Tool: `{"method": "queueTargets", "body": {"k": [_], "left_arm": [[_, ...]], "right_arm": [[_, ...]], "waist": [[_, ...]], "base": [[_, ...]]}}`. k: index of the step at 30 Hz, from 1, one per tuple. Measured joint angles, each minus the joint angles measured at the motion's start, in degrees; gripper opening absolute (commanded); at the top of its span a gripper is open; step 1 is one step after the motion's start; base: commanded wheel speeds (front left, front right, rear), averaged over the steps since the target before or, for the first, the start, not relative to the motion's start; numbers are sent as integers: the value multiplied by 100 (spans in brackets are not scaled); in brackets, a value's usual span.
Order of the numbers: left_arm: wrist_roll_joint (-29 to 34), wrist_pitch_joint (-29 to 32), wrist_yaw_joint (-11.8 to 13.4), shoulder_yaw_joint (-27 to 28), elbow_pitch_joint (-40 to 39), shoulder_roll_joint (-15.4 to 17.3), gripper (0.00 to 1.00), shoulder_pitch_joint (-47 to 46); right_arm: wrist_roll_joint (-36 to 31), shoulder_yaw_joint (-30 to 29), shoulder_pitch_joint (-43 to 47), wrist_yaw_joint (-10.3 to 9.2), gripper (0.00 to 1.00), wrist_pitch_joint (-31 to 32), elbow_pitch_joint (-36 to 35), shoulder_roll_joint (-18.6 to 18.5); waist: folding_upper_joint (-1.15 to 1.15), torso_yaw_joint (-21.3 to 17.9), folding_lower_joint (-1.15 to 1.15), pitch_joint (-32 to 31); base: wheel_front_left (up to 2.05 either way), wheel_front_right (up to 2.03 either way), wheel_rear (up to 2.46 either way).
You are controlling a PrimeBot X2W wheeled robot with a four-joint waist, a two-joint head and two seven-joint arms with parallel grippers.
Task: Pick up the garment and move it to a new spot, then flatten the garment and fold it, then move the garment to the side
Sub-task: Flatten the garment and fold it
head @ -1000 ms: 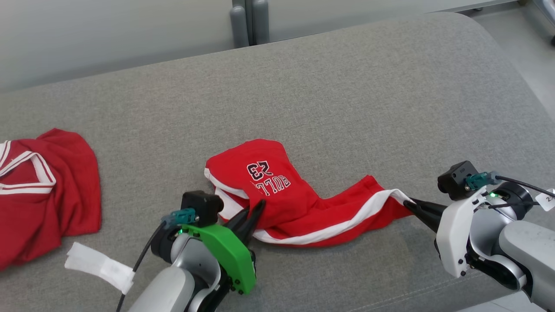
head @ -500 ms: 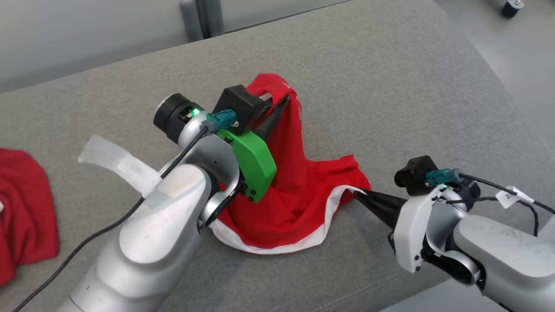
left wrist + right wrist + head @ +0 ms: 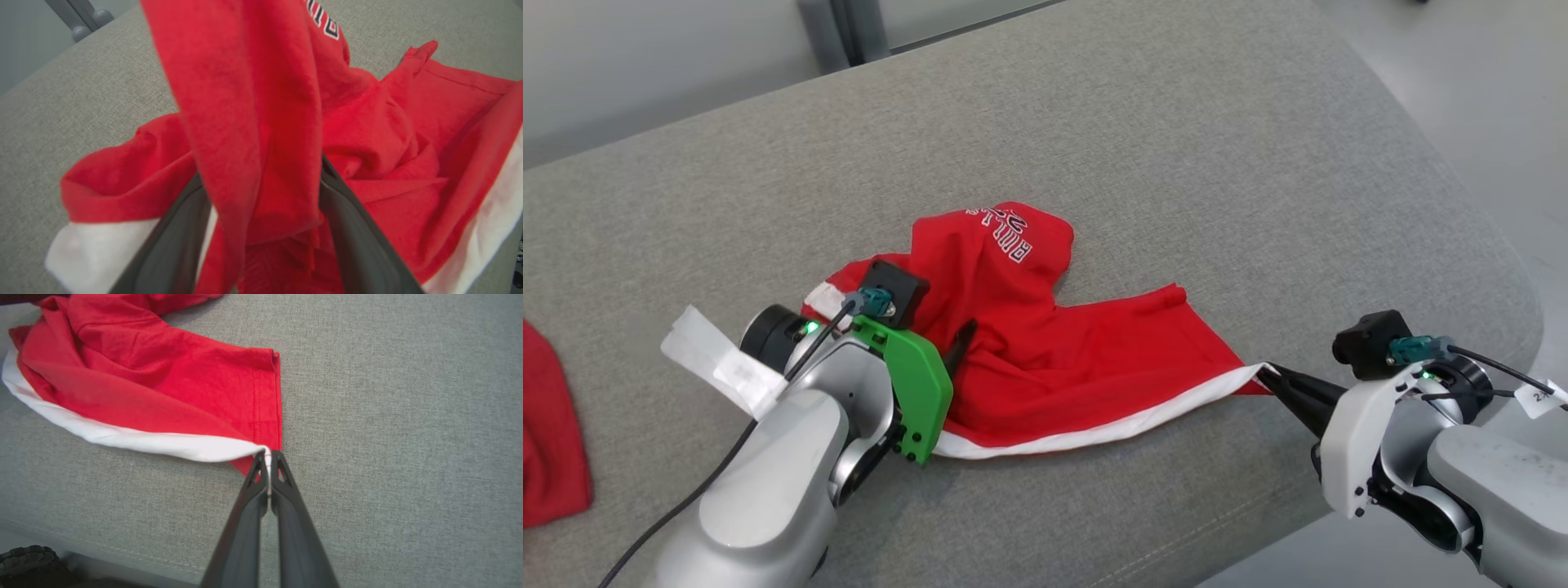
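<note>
The garment (image 3: 1078, 367), red with a white hem band and dark lettering, lies crumpled on the grey couch cushion (image 3: 1176, 163). My left gripper (image 3: 962, 336) rests low at its left side. In the left wrist view this gripper (image 3: 261, 171) is open, its dark fingers (image 3: 359, 237) spread wide with a loose fold of the garment (image 3: 245, 81) hanging between them. My right gripper (image 3: 1267, 374) is shut on the garment's right corner, pinching the end of the white band. The right wrist view shows the gripper (image 3: 267, 455) closed on that corner of the garment (image 3: 143, 375).
A second red cloth (image 3: 551, 425) lies at the far left. A white tag (image 3: 715, 363) hangs from my left arm. The cushion's rounded edge (image 3: 1494, 269) drops to pale floor on the right and front. Grey posts (image 3: 837, 28) stand behind.
The head camera has shifted. My left gripper came down from its raised position and opened, and the lifted fold sank back onto the cushion. My right gripper kept its hold on the corner.
</note>
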Motion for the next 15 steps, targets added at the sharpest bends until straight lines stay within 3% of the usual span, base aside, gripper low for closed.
{"method": "queueTargets", "body": {"k": [8, 15], "left_arm": [[-293, 136, 18, 125, -177, 24, 100, 330], [-299, 133, 70, 325, -560, 357, 100, 350]], "right_arm": [[125, -120, 226, -56, 0, -116, 77, -247], [169, -111, 334, -94, 0, -200, 74, -205]], "waist": [[0, 380, 0, -70], [0, 784, 0, -103]], "base": [[0, 0, 0], [0, 0, 0]]}}
